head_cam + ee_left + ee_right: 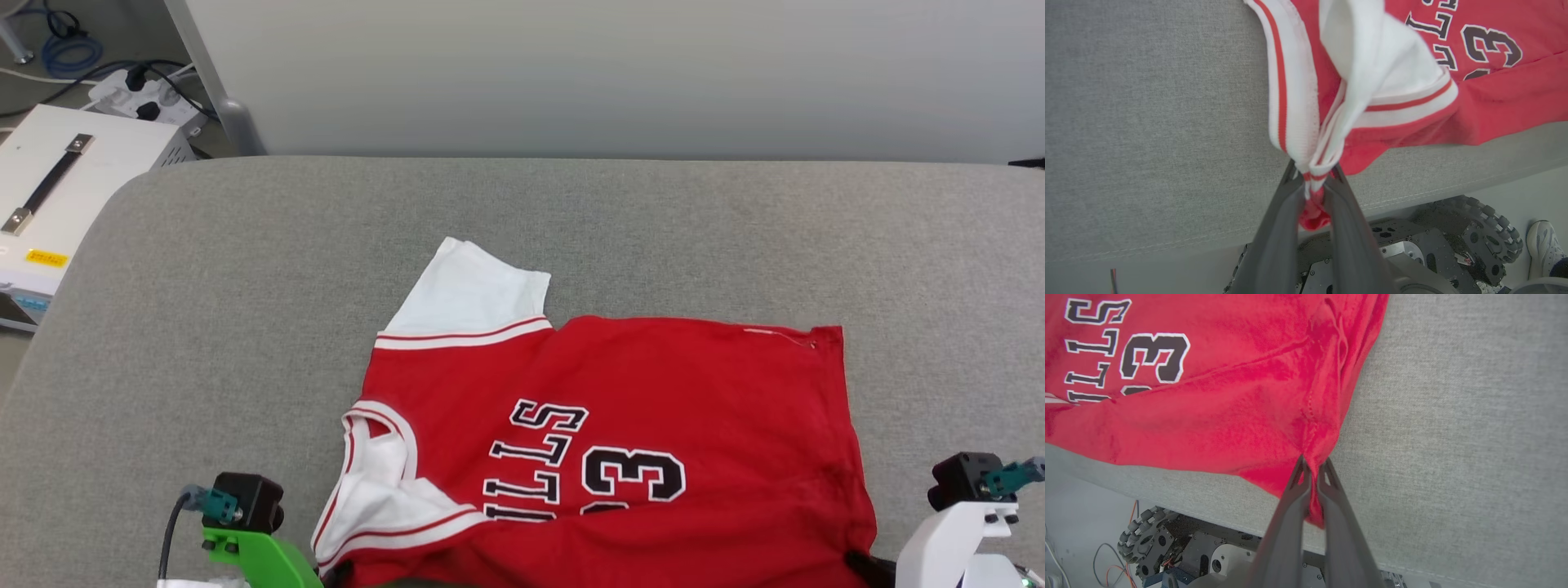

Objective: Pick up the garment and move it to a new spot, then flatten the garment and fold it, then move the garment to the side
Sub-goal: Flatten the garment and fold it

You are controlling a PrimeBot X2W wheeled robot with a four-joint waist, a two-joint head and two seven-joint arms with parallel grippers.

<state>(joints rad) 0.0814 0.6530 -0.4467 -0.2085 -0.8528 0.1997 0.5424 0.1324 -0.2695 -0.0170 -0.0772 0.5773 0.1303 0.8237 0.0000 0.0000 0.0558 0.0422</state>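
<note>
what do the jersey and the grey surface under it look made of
Garment: soft matte cloth, probably cotton or polyester knit; it creases and bunches.
Striped trim: ribbed knit, fine ridges.
Grey surface: woven fabric, flecked weave, stitched edge.

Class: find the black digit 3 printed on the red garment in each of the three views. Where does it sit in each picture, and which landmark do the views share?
Head view: the digit 3 sits low and a little right of centre, on the garment.
Left wrist view: upper right corner.
Right wrist view: upper left.
Shared landmark: the black LLS lettering next to the digit.
</note>
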